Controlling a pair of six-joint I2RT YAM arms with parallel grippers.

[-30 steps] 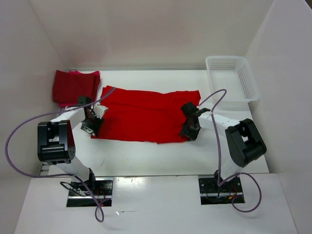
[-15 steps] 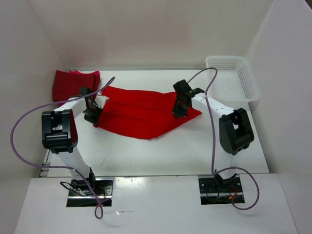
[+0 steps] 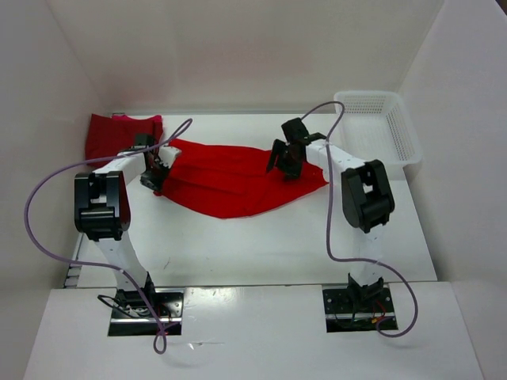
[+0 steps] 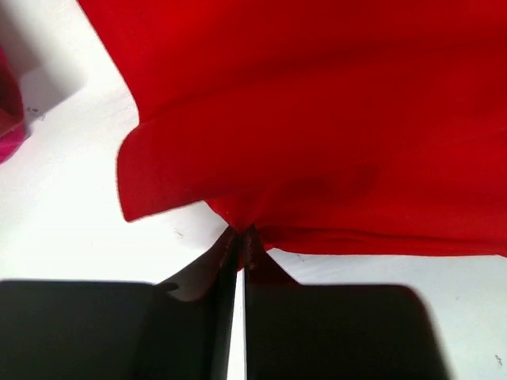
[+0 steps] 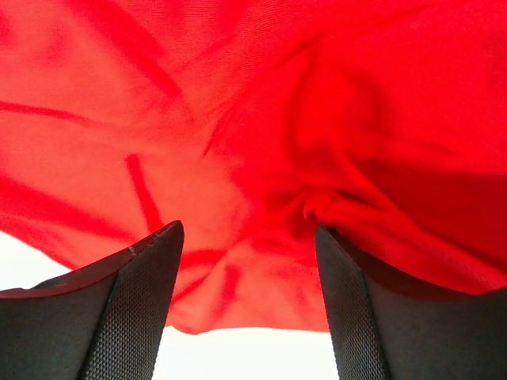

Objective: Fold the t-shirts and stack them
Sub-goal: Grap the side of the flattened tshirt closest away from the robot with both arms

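White table (image 3: 277, 245): left gripper (image 4: 240, 233) pinches red t-shirt (image 3: 230, 184) edge; right gripper (image 5: 245, 237) spread.

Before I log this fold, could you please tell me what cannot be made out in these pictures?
- Top view: the folded pile is too small to count its shirts.
- Left wrist view: the pink cloth is cut off by the left edge. The left gripper, shut on the red t-shirt, hides the pinched edge.
- Right wrist view: the shirt fills most of the frame, so it is unclear whether the open right gripper touches it.
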